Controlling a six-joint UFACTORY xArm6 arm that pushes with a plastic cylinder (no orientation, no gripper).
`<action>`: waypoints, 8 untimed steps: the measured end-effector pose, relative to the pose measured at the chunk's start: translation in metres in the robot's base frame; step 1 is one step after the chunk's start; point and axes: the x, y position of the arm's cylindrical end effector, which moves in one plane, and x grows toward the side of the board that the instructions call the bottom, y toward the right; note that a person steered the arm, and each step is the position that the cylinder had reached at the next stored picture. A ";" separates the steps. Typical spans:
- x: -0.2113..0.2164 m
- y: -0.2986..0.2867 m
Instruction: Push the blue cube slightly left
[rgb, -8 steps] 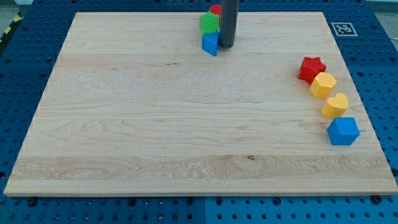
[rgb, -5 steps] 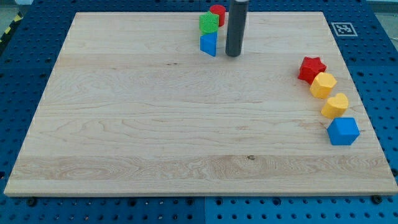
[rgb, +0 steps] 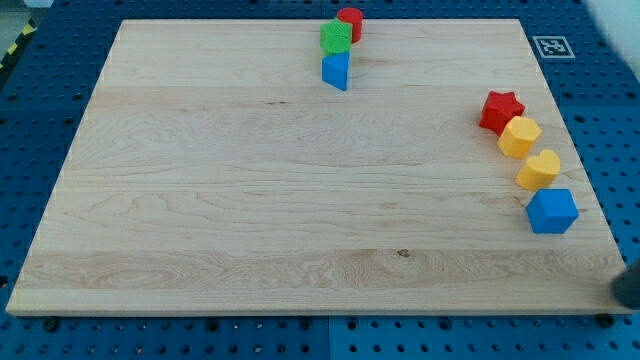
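Observation:
The blue cube (rgb: 552, 211) sits near the right edge of the wooden board (rgb: 250, 180), at the bottom of a line of blocks. Above it are a yellow heart (rgb: 540, 170), a yellow hexagon (rgb: 520, 136) and a red star (rgb: 500, 110). My tip (rgb: 624, 298) shows only as a dark blurred shape at the view's bottom right, off the board, below and right of the blue cube and apart from it.
At the board's top middle a blue triangular block (rgb: 337, 70), a green block (rgb: 336, 38) and a red cylinder (rgb: 350, 20) stand close together. A fiducial marker (rgb: 551, 46) is at the board's top right corner.
The rod has left the blue triangular block at the top middle and swept to the view's bottom right corner. No block has visibly moved in the last half second.

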 end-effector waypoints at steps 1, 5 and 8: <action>-0.009 0.007; -0.085 -0.027; -0.085 -0.087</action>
